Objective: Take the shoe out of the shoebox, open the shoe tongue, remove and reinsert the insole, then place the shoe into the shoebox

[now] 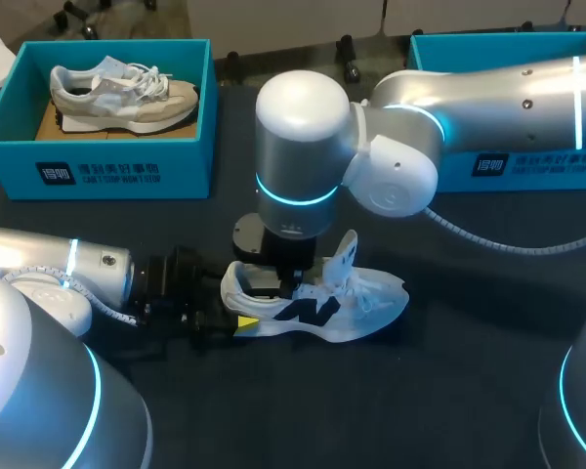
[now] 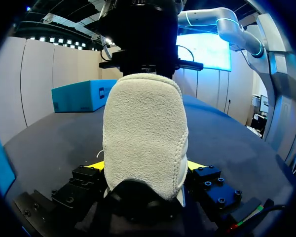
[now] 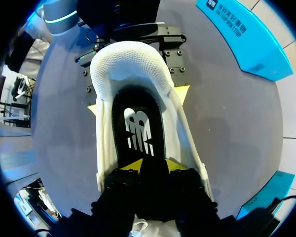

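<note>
The dark table (image 1: 488, 391) carries two arms. The silver right arm (image 1: 488, 107) enters from the upper right and stands down over the centre, and the silver left arm (image 1: 49, 269) lies low at the left edge. An open teal cardboard shoebox (image 1: 98, 171) at upper left holds a grey and beige sneaker (image 1: 117, 93). A second teal shoebox (image 1: 527, 166) sits at upper right.

The white mesh sneaker with a black side logo (image 1: 342, 313) stands on the table at lower centre, outside both boxes. The left gripper (image 2: 147, 165) clamps its heel from both sides. The right gripper (image 3: 154, 164) is down in the shoe's opening, on the black insole with a white logo (image 3: 138, 126). Whether it pinches that insole I cannot tell.

A hard pull could drag the light shoe out of the heel clamp. The insole might also buckle inside or slip free.
</note>
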### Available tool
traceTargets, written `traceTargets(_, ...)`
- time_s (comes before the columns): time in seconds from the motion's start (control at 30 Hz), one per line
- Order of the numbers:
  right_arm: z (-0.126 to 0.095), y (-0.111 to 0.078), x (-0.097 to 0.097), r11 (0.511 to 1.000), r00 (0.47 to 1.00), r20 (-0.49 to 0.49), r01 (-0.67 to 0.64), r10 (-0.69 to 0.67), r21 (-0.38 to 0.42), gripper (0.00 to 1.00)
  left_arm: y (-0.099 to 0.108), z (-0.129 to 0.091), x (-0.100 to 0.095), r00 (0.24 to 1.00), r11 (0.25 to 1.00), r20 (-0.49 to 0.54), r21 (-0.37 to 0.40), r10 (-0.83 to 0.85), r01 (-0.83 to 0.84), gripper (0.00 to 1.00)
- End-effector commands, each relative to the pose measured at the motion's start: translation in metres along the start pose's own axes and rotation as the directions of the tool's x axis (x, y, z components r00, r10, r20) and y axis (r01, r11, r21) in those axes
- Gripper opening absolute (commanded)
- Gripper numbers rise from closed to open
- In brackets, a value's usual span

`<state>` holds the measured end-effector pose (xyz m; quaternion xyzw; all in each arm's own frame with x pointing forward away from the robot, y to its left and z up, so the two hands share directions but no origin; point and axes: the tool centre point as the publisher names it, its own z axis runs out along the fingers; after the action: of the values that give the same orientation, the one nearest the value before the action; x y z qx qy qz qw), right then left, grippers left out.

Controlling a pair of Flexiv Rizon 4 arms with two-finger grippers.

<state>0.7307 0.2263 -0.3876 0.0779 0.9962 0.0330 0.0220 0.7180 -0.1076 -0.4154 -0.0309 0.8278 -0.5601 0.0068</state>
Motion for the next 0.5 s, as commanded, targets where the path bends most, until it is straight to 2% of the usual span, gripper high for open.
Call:
traceTargets(0.03, 0.007, 0.004, -0.001, 1.0, 1.0, -0.006, 0.005, -0.005, -0.005, 0.32, 0.0, 0.0, 0.001, 1.0, 1.0, 0.003, -0.002, -0.001, 0.001, 0.0)
traceTargets(0.37, 0.036, 0.012, 0.008, 1.0, 0.996, -0.081, 0.023, -0.024, -0.001, 0.39, 0.0, 0.0, 0.001, 1.0, 1.0, 0.003, -0.002, -0.001, 0.001, 0.0)
traceTargets(0.5, 0.049, 0.013, 0.017, 1.0, 0.993, -0.116, 0.018, -0.018, 0.001, 0.38, 0.0, 0.0, 0.001, 1.0, 1.0, 0.003, -0.002, -0.001, 0.001, 0.0)
